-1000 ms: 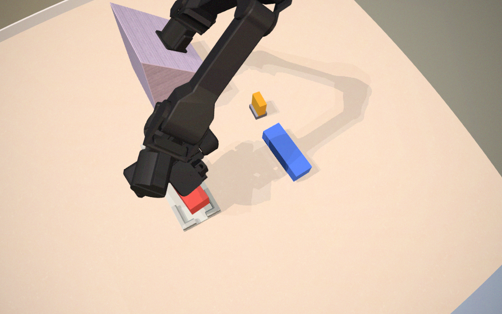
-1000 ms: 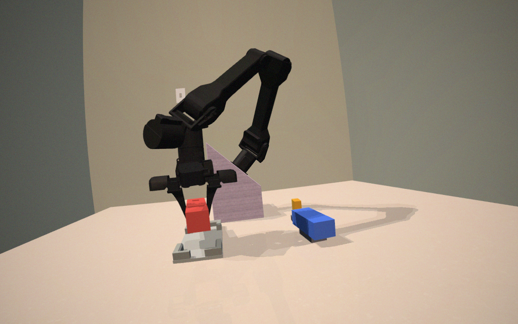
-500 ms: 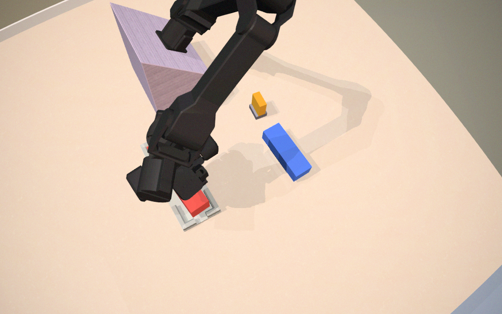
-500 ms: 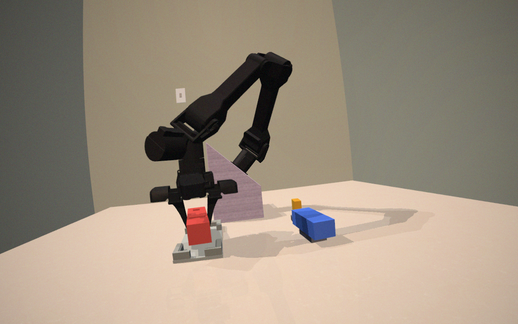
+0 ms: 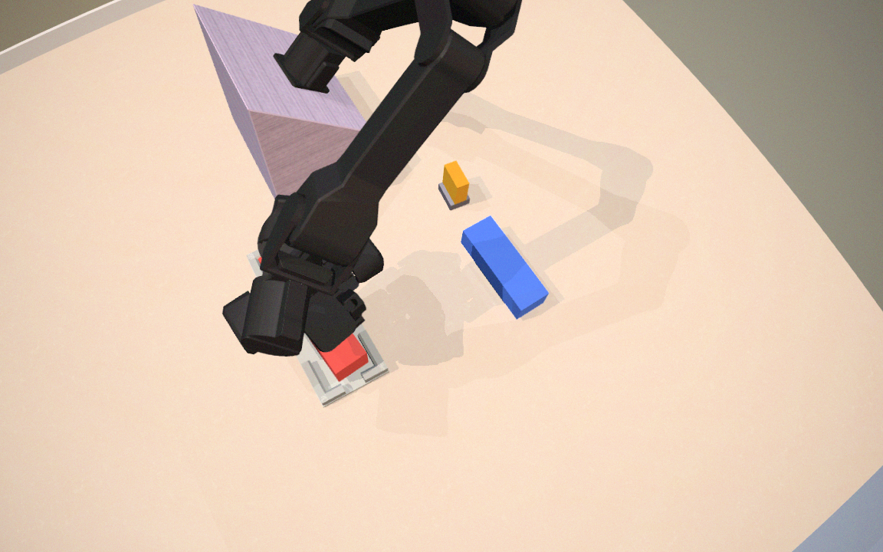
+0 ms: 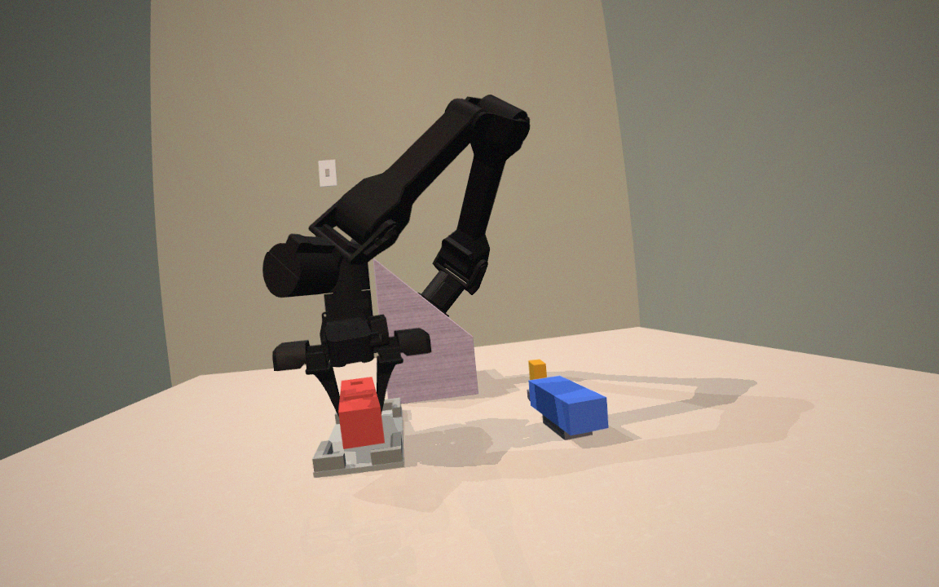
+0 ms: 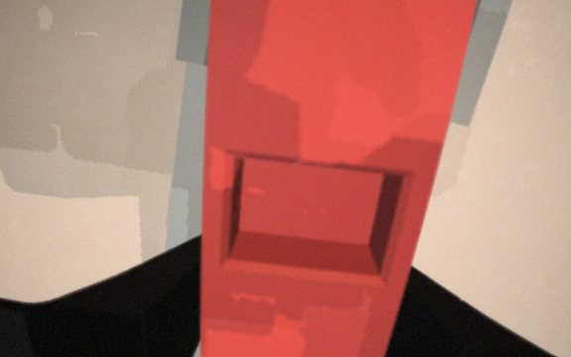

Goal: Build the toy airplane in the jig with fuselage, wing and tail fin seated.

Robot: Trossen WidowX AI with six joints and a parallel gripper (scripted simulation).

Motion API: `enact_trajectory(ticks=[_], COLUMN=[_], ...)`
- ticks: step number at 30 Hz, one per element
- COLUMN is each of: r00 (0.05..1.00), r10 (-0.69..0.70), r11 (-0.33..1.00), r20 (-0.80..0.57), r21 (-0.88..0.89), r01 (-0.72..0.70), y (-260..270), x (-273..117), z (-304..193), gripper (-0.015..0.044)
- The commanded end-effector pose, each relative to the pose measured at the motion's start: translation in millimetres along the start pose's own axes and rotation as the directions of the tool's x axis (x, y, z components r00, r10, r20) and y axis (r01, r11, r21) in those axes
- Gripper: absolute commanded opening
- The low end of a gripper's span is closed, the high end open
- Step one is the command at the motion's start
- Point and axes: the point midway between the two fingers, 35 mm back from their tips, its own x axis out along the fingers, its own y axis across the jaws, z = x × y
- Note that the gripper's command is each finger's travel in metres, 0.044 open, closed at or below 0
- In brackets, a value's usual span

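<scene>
My gripper [image 6: 360,411] [image 7: 297,250] is shut on the red fuselage [image 5: 343,358] [image 6: 362,426] [image 7: 355,89]. The fuselage is held lengthwise over the grey jig [image 5: 335,395] [image 6: 328,462] [image 7: 193,32], low between its corner walls. I cannot tell whether it touches the cradle floor. An empty socket [image 7: 310,203] in its top faces the wrist camera. The blue wing [image 5: 503,267] [image 6: 567,405] lies on a dark support [image 6: 559,430], right of the jig. The orange tail fin [image 5: 454,179] [image 6: 537,369] stands upright beyond the wing's far end. The arm hides my fingers in the top view.
A purple wedge-shaped block [image 5: 245,68] [image 6: 429,350] stands behind the jig, close to the arm's base. The tail fin has a small dark holder [image 5: 448,198] under it. The wing and tail fin stand apart from the jig.
</scene>
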Motion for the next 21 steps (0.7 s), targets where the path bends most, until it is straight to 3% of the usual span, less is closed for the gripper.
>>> enact_trajectory(ticks=[1,16,21], r00=[1.000,1.000,1.000], r10=[-0.001,-0.001,-0.001], r11=[1.000,1.000,1.000], r20=[0.001,0.001,0.001], r21=[-0.001,-0.001,-0.001], r01=[0.001,0.001,0.001], y=[-0.1,-0.1,-0.1], x=[-0.4,-0.4,-0.4], z=[0.4,0.4,0.4], gripper=[0.0032,0.0426,0.0440])
